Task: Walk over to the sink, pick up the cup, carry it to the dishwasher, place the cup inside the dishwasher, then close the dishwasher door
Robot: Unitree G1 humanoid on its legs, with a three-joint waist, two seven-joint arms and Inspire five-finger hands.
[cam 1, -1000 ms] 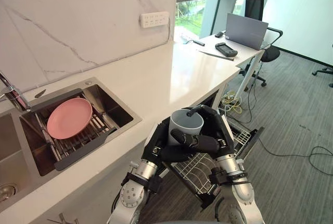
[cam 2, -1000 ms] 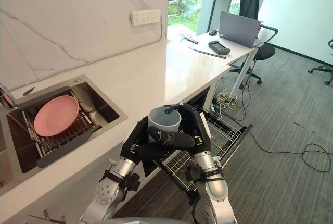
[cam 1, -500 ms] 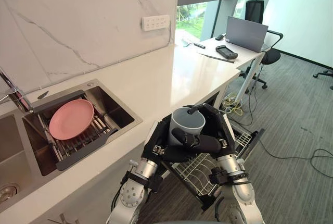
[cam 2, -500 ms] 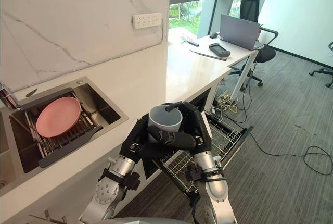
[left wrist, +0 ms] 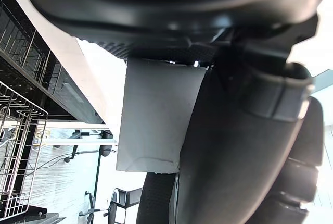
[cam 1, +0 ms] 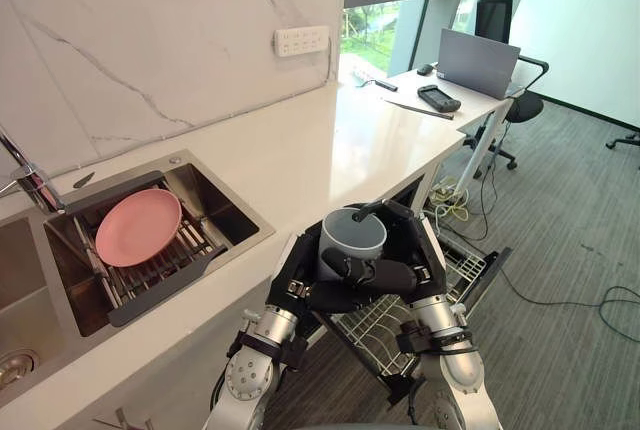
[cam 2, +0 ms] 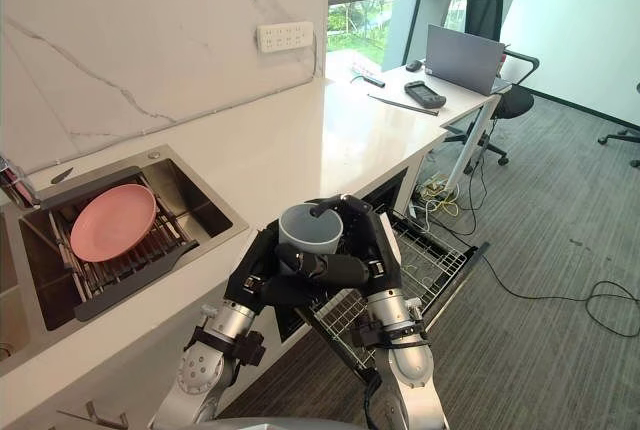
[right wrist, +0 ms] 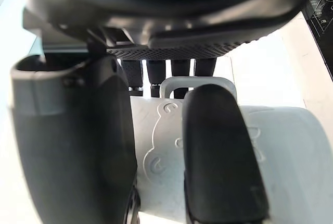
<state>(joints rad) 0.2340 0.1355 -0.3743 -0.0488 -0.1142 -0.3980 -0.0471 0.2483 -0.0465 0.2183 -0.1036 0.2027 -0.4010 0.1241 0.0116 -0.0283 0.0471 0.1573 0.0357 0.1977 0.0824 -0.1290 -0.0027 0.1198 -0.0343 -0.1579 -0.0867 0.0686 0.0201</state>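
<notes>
Countertop, white marble-look stone (cam 1: 300,150). Sink, stainless steel, sunk in it (cam 1: 215,200), with a round pink plate (cam 1: 138,227) on a dark drainer (cam 1: 160,290). Dishwasher rack, white wire, pulled out (cam 1: 372,328) below the counter edge. Left hand (cam 1: 300,275) and right hand (cam 1: 418,250), both with fingers curled round the grey cylindrical cup (cam 1: 345,245), upright, in the air above the rack beside the counter edge. Hazard, judged: cup may strike the counter edge or slip once one hand lets go for lowering. Right wrist view gives the cup's loop handle (right wrist: 196,82) and raised bear motif (right wrist: 161,146), unreadable from the eye views
</notes>
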